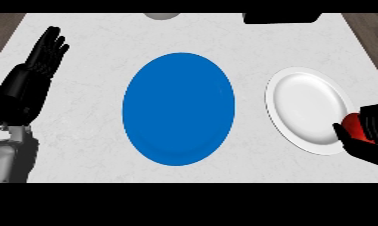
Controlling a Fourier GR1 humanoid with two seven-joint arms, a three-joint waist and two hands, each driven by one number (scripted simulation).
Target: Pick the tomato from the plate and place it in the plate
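A blue plate (179, 109) lies in the middle of the counter with nothing on it. To its right sits a white plate (304, 105). At the white plate's lower right rim my right hand (362, 145) curls around the red tomato (363, 124), which is partly hidden by the fingers. My left hand (37, 70) rests open at the left edge, fingers pointing up, far from both plates.
A grey round object (162, 16) shows at the counter's far edge, and a black object (282, 18) stands at the far right. The counter top (88, 35) is pale marble with wooden floor beyond its corners.
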